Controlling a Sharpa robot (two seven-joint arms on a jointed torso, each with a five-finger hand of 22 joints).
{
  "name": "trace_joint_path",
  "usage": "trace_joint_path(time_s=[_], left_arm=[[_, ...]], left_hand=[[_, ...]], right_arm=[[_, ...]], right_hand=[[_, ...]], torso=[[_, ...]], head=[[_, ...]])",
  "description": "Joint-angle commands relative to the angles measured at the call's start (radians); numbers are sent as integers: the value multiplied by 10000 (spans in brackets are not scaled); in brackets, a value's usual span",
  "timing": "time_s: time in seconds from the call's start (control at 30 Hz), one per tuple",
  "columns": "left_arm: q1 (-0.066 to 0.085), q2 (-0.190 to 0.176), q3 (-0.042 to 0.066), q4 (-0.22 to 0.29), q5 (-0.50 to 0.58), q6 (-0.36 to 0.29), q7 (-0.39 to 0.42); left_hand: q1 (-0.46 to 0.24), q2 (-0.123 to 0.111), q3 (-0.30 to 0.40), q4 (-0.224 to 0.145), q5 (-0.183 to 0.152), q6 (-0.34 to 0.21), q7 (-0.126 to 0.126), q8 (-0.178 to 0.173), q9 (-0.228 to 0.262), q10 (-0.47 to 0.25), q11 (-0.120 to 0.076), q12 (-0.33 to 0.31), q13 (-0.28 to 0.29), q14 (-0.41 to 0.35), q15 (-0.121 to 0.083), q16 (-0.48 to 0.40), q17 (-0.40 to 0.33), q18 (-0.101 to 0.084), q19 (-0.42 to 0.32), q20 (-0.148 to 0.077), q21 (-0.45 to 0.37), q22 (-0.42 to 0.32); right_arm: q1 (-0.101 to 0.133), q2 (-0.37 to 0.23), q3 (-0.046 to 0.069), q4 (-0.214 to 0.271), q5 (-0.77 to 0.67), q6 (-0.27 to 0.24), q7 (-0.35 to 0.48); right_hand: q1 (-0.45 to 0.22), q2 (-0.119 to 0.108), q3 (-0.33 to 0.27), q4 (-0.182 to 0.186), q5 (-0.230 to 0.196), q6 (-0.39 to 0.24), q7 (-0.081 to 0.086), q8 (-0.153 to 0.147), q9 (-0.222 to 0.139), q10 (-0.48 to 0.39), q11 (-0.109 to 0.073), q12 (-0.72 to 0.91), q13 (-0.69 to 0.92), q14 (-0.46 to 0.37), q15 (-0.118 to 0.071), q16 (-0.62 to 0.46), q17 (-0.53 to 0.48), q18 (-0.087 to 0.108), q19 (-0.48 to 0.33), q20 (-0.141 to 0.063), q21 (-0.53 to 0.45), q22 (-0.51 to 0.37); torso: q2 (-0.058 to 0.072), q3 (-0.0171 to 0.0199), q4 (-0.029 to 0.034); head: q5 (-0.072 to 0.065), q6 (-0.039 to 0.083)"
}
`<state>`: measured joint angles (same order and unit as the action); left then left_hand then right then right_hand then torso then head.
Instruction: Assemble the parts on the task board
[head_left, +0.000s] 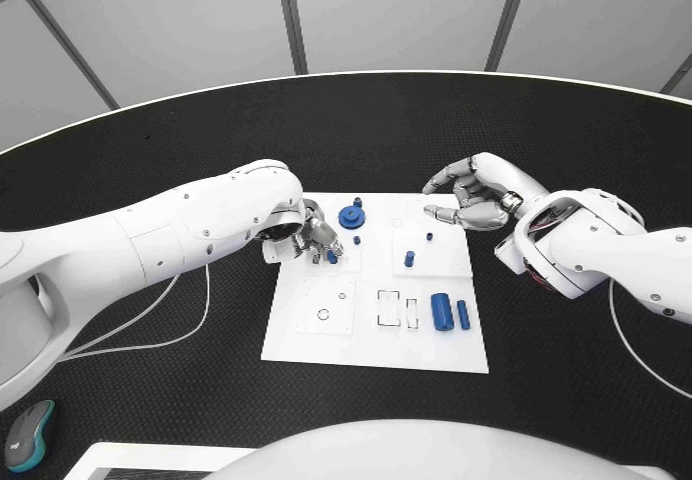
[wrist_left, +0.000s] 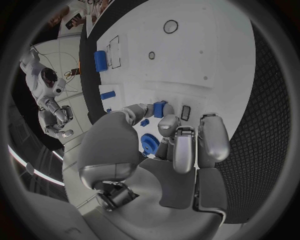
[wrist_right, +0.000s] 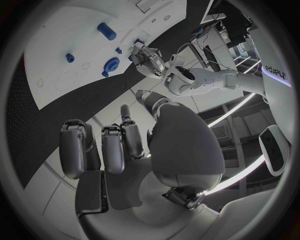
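Note:
The white task board (head_left: 310, 335) lies mid-table. My left hand (head_left: 310, 238) hovers low over its far left part and pinches a small blue part (wrist_left: 160, 108) between thumb and a finger, just beside the blue gear (head_left: 352, 216) (wrist_left: 149, 144). Small blue pegs (head_left: 410, 259) stand on the board's far right panel. A thick blue cylinder (head_left: 441, 311) (wrist_left: 100, 60) and a thinner one (head_left: 463, 314) lie near the right edge. My right hand (head_left: 472, 194) (wrist_right: 125, 145) hangs above the board's far right corner, fingers loosely curved and apart, holding nothing.
Empty slots and round holes (head_left: 323, 315) mark the board's near half. A white cable (head_left: 173, 310) trails across the black table under my left arm. A grey and teal device (head_left: 26, 435) lies at the near left edge.

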<state>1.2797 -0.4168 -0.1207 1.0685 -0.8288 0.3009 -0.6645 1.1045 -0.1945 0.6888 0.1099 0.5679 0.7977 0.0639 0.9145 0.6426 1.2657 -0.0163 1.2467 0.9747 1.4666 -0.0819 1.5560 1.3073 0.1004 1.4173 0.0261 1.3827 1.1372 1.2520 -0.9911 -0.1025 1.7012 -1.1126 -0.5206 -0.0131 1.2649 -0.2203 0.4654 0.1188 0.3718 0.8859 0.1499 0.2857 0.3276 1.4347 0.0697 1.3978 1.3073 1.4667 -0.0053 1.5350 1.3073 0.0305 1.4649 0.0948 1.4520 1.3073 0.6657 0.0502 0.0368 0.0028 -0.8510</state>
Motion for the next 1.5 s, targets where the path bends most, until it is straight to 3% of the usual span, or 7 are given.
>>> trace_joint_path(time_s=[0.03, 0.23, 0.37, 0.5, 0.87, 1.5], left_arm=[[-1, -2, 0, 2, 1, -14, 0], [-2, -6, 0, 11, 2, -66, 19], [-2, -9, 0, 16, 2, -107, 38], [-3, -15, 0, 31, 1, -114, 53], [-4, -50, 0, 100, -138, -83, 115], [-4, -87, 0, 121, -338, -95, 167]], left_hand=[[-75, 51, -99, 1, -44, -109, -200, -119, -24, 77, -111, 22, 15, 912, -54, -34, 2115, -153, 4, -61, -37, -7], [-59, 85, -157, 36, -31, -86, -217, -133, -34, 104, -126, 51, 67, 910, -63, -38, 2104, -155, 10, -68, -35, 1], [434, 415, 274, -182, 95, -103, -189, -153, -24, 124, -140, 58, 146, 913, -88, -34, 2114, -155, 16, -97, -47, -12], [564, 471, 561, -290, 113, -83, -156, -149, -12, 126, -114, 56, 164, 908, -70, -41, 2093, -156, 19, -85, -49, -13], [648, 276, 961, -563, 135, 87, -158, -92, 25, 427, -117, 327, 607, 925, -64, -14, 2163, -171, 61, -62, -4, 75], [621, 130, 1181, -695, 180, 216, -195, -39, 60, 673, -152, 553, 971, 954, -90, 27, 2279, -177, 85, -78, 22, 122]], right_arm=[[0, -2, 0, 2, 0, 0, 0], [0, -6, 0, 5, 0, 3, -3], [0, -7, 0, 7, 0, 6, -6], [0, -7, 0, 8, 0, 9, -8], [0, -4, 0, 11, 0, 15, -10], [0, -7, 0, 16, 0, 21, -10]], right_hand=[[69, -28, 58, -6, 33, 45, 14, 35, -8, -36, -61, 1, 1000, 847, -72, -10, 1798, 53, 478, -64, -63, 1434], [69, -28, 58, -6, 33, 45, 14, 35, -8, -36, -61, 1, 1000, 847, -72, -10, 1798, 53, 478, -64, -63, 1434], [69, -28, 58, -6, 33, 45, 14, 35, -8, -36, -61, 1, 1000, 847, -72, -10, 1798, 53, 478, -64, -63, 1434], [69, -28, 58, -6, 33, 45, 14, 35, -8, -36, -61, 1, 1000, 847, -72, -10, 1798, 53, 478, -64, -63, 1434], [69, -28, 58, -6, 33, 45, 14, 35, -8, -36, -61, 1, 1000, 847, -72, -10, 1798, 53, 478, -64, -63, 1434], [69, -28, 58, -6, 33, 45, 14, 35, -8, -36, -61, 1, 1000, 847, -72, -10, 1798, 53, 478, -64, -63, 1434]], torso=[[-2, -3, -3], [0, -1, 2], [-1, -1, 1], [-5, -6, 0], [1, -5, 5], [0, 0, 0]], head=[[0, 2], [-4, 1], [-2, 7], [6, -2], [9, -18], [17, -37]])
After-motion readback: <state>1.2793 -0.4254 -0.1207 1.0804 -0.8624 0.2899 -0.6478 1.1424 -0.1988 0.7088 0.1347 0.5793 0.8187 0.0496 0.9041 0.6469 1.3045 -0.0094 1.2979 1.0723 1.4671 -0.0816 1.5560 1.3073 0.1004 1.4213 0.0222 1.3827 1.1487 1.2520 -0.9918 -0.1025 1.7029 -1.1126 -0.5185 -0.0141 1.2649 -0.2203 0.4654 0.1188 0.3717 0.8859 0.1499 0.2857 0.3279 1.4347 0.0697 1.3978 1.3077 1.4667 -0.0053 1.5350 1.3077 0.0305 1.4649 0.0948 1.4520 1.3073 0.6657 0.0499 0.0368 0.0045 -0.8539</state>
